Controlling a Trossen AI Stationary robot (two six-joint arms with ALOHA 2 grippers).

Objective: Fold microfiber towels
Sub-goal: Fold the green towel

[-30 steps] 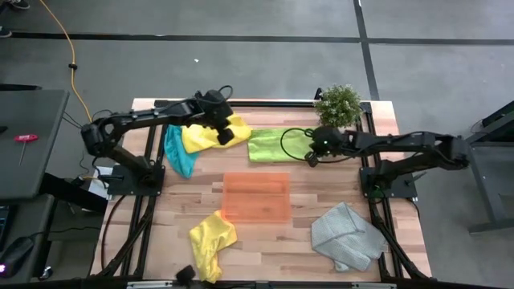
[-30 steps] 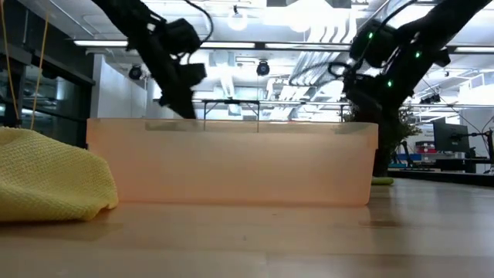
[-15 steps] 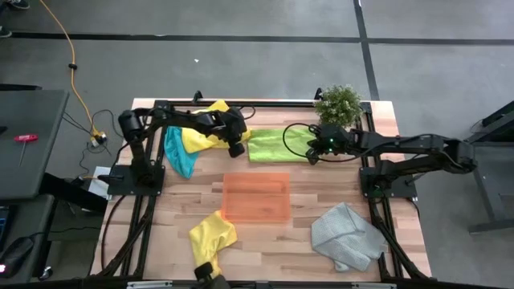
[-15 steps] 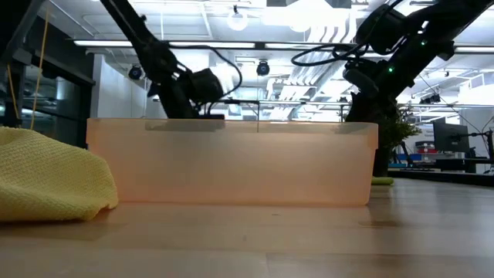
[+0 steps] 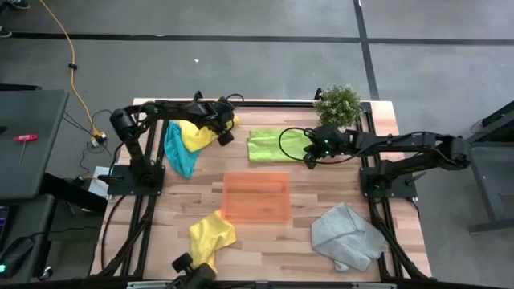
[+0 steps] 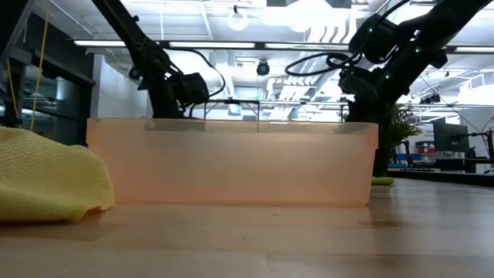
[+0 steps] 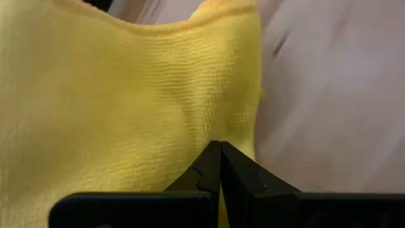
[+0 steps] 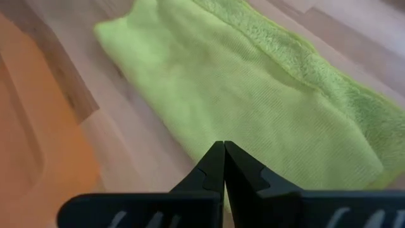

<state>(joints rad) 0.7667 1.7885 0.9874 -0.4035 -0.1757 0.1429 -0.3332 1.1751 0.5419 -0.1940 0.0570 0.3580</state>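
We see both grippers w/ fingers together, left gripper (image 5: 226, 134) on the upper-left yellow towel (image 5: 197, 135), right gripper (image 5: 312, 155) by the green towel (image 5: 269, 145); risk: dragging bunches the cloth.

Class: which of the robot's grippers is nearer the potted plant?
Right. The right gripper is just in front of the potted plant, over the lime green towel; the left gripper is far off, at the yellow towel.

**Four cameras, one table**

The high camera looked down at a slant on the whole table (image 5: 265, 241). The low one sat at tabletop height, close against the tray (image 6: 231, 162), facing the room. Each wrist camera looked closely past its own fingers; both overhead and right wrist showed the green towel (image 8: 253, 95).
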